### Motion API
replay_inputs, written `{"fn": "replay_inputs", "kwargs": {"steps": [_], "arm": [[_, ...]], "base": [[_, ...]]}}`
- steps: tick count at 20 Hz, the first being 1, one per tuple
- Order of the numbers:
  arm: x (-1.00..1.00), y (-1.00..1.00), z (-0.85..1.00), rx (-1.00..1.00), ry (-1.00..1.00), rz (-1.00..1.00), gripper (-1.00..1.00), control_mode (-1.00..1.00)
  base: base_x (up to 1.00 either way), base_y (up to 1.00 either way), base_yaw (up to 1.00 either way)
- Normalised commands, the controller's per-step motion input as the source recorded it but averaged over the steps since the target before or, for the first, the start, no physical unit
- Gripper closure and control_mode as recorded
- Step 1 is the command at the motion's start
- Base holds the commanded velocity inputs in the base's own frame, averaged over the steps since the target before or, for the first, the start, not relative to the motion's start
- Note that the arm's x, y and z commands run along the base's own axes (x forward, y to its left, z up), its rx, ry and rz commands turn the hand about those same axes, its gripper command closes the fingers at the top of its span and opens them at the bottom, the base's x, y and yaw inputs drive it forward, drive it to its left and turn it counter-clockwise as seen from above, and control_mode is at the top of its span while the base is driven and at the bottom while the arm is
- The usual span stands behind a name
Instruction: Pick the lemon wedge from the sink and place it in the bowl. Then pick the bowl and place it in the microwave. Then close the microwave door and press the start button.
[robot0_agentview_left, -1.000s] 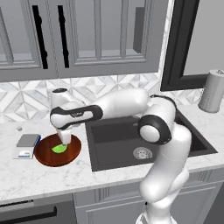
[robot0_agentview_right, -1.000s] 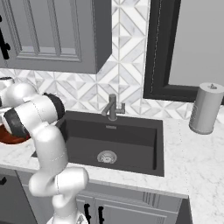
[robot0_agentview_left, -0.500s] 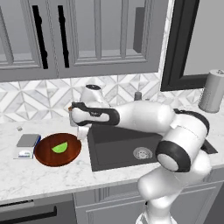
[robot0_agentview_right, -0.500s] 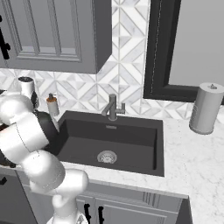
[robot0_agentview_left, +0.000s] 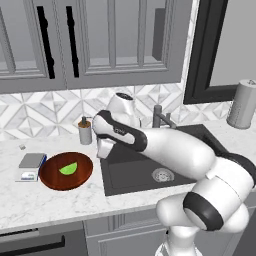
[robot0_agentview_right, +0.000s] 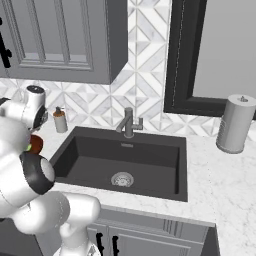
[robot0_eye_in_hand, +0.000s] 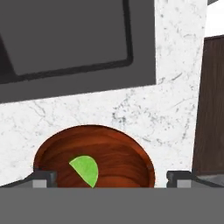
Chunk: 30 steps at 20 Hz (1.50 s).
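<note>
The lemon wedge (robot0_agentview_left: 68, 168) lies inside the reddish-brown bowl (robot0_agentview_left: 66, 171) on the counter left of the sink (robot0_agentview_left: 150, 167). My gripper (robot0_agentview_left: 103, 151) hangs open over the counter strip between the bowl and the sink's left edge, holding nothing. In the hand view the gripper (robot0_eye_in_hand: 111, 178) looks down on the bowl (robot0_eye_in_hand: 118, 148) and the lemon wedge (robot0_eye_in_hand: 85, 169), which sits between the two fingertips (robot0_eye_in_hand: 43, 177), with the sink (robot0_eye_in_hand: 74, 35) beyond. From the right base view the sink (robot0_agentview_right: 120, 160) is seen with its round drain. The microwave and its door are out of view.
A small scale (robot0_agentview_left: 31, 165) stands just left of the bowl. A soap bottle (robot0_agentview_left: 85, 131) is at the backsplash, and a faucet (robot0_agentview_left: 157, 116) rises behind the sink. A paper towel roll (robot0_agentview_right: 235, 123) stands on the right counter. Grey cabinets hang overhead.
My gripper was down over the bowl a second ago; it has since lifted and swung right toward the sink edge. The lemon wedge stays in the bowl.
</note>
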Motion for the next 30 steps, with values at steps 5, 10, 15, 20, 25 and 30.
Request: {"fn": "replay_inputs", "kwargs": {"steps": [5,10,15,20,25,30], "arm": [[-0.21,-0.15,0.51,0.0,0.13,0.4,-1.0,-1.0],[-0.19,-0.02,0.2,-0.14,0.17,0.39,-1.0,-1.0],[-0.19,0.0,0.0,-0.27,0.05,0.42,-1.0,-1.0],[-0.25,-0.23,0.0,-0.06,-0.07,0.34,-1.0,-1.0],[-0.08,-0.35,0.0,0.16,-0.27,0.25,-1.0,-1.0],[0.0,-0.31,-0.05,0.23,-0.39,0.2,-1.0,-1.0]], "base": [[0.0,0.0,0.0],[0.0,0.0,0.0],[0.0,0.0,0.0],[0.0,0.0,0.0],[0.0,0.0,0.0],[0.0,0.0,0.0]]}}
